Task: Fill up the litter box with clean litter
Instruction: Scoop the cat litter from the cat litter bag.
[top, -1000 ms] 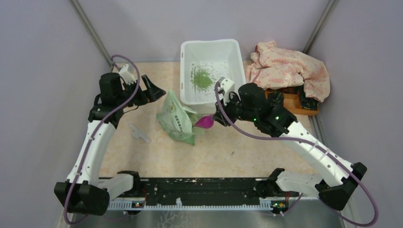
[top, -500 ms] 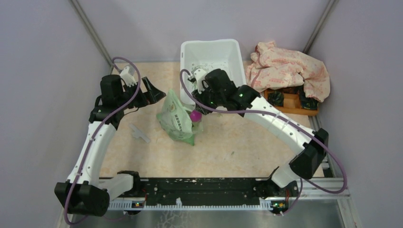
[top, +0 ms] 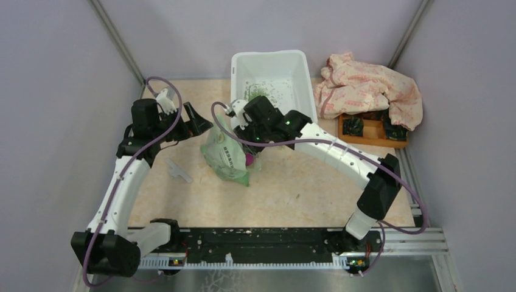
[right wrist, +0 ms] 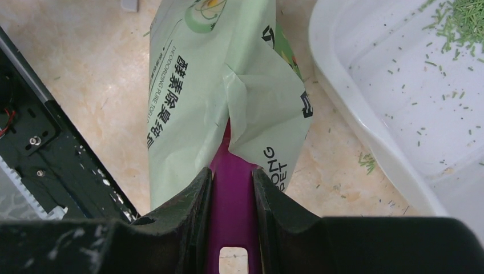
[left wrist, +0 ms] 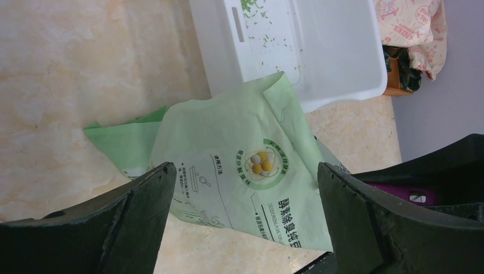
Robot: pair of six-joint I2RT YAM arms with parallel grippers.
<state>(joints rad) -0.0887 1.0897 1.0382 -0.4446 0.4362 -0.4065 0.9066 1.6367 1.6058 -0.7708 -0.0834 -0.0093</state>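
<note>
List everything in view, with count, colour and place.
litter box: one, white, far middle of the table
litter: patch and scattered bits, green, inside the litter box
bag: one, pale green with print, on the table in front of the litter box
scoop: one, magenta, front end inside the bag's mouth
cloth: one, pink patterned, crumpled right of the litter box, partly over the tray
tray: one, wooden, far right
small part: one, pale grey, left of the bag
table: one, beige marbled
left gripper: black, open, empty, beside the bag
right gripper: black, shut on the scoop's handle
</note>
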